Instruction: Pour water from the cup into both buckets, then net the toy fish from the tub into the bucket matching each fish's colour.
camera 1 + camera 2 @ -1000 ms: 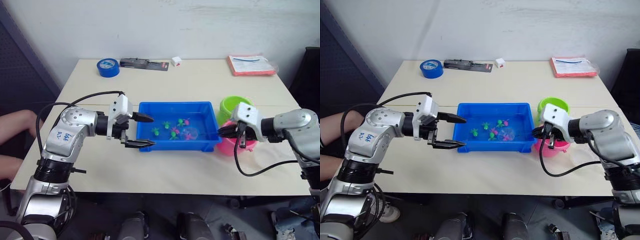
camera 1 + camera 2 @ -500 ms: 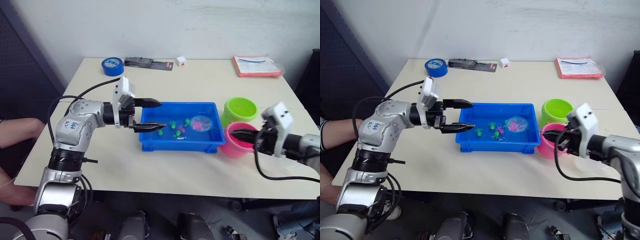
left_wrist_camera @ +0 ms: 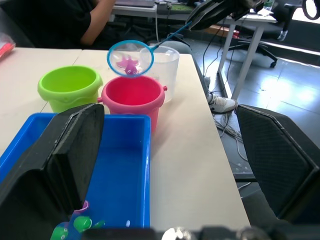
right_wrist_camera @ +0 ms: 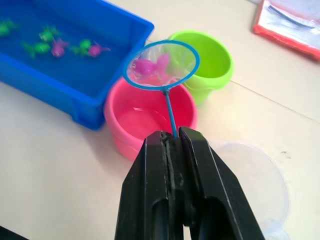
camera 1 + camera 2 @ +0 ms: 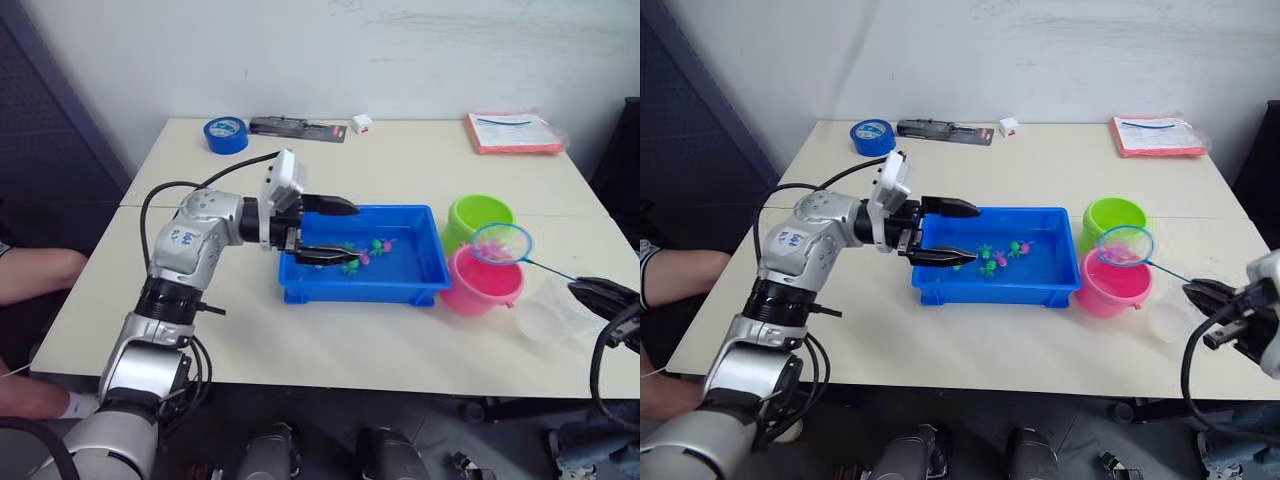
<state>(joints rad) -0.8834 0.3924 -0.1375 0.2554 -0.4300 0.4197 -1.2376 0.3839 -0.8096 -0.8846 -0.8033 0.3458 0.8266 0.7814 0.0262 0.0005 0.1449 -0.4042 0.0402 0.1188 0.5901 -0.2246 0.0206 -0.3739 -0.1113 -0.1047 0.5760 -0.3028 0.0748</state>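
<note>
**Net with pink fish held over pink bucket; left claw open at tub**

The net (image 4: 161,63) is held by its thin handle in the right claw (image 4: 175,145), whose two black fingers are pressed together on the stick. The blue-rimmed hoop is seen raised above the far rim of the pink bucket (image 5: 482,281), with a magenta toy fish (image 4: 150,66) lying in the fine mesh. Water is visible inside the pink bucket. The lime green bucket (image 5: 479,216) stands just behind it, the two round plastic walls touching or nearly so; which cannot be told.

The clear cup (image 5: 546,313) is set on the table (image 5: 400,160) near the right edge, just beside the pink bucket and under the net handle. Its see-through wall is smooth, with a rolled rim.

The blue tub (image 5: 362,287), a shallow rectangular plastic tray, lies at the table's middle, to the left of the buckets. Several small green and pink fish (image 5: 363,251) are grouped inside it.

The left claw (image 5: 340,235) is held spread over the near-left part of the tub, fingers well apart, with nothing between them.

At the far edge are noted a blue tape roll (image 5: 224,133), a flat dark strip-shaped item (image 5: 298,127), a small white block (image 5: 360,122) and a red-edged packet in clear wrap (image 5: 514,131). All stand well apart from the tub. A person's leg (image 5: 35,272) is seen beyond the left table edge.
</note>
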